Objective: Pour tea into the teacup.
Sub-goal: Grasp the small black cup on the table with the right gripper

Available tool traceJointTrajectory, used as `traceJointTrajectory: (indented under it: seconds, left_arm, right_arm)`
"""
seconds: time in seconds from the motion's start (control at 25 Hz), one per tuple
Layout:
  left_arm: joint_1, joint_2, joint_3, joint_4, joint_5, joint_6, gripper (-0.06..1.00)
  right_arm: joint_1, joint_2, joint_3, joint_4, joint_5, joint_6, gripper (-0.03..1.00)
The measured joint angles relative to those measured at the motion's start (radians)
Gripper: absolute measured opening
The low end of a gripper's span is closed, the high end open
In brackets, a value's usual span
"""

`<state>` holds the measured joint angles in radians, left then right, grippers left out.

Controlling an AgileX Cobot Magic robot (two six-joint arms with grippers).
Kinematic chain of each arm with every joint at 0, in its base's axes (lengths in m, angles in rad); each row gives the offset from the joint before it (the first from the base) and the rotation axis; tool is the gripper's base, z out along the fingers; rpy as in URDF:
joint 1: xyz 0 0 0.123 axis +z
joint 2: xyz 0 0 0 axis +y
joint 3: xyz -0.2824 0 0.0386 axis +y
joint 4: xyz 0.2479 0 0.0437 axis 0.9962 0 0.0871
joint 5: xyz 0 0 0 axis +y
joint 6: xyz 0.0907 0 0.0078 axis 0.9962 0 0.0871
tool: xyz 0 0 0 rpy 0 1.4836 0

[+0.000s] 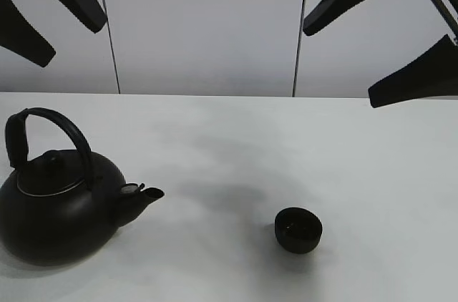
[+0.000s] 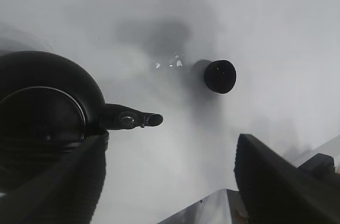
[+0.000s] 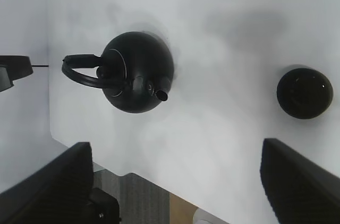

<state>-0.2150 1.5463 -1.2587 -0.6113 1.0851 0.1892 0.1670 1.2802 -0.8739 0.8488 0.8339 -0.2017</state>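
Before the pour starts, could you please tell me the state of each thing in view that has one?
kettle: upright on the table, lid on, handle raised, not grasped.
teacup: upright on the table, apart from the kettle; contents too dark to tell.
left gripper: open, empty, raised above the table.
right gripper: open, empty, raised above the table.

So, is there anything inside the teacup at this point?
The teacup stands upright and open; its inside looks plain black, with nothing visible in it. Whether a little liquid sits at the bottom cannot be told against the dark interior.
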Motion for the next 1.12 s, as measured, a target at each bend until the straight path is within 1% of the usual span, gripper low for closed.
traceJointTrajectory:
  seconds: [0.32,0.4,0.52,0.76,0.84,0.96,1.12]
  left_arm:
    - [0.0,0.0,0.0,0.001,0.0,0.0,0.5]
    - [0.0,0.0,0.0,0.001,0.0,0.0,0.5]
    - [0.0,0.0,0.0,0.001,-0.002,0.0,0.5]
    - [0.0,0.0,0.0,0.001,-0.017,0.0,0.5]
    - [0.0,0.0,0.0,0.001,-0.017,0.0,0.5]
    - [0.0,0.0,0.0,0.001,-0.017,0.0,0.5]
    - [0.0,0.0,0.0,0.001,-0.019,0.0,0.5]
  right_arm:
    - [0.0,0.0,0.0,0.002,0.001,-0.004,0.59]
    - [0.0,0.001,-0.018,-0.014,0.019,-0.004,0.59]
    - [0.0,0.006,-0.116,-0.093,0.111,0.016,0.59]
    - [0.0,0.067,-0.395,-0.34,0.326,0.174,0.59]
    - [0.0,0.1,-0.467,-0.392,0.376,0.202,0.59]
    - [0.023,0.15,-0.523,-0.44,0.388,0.223,0.59]
    - [0.125,0.233,-0.533,-0.518,0.398,0.228,0.59]
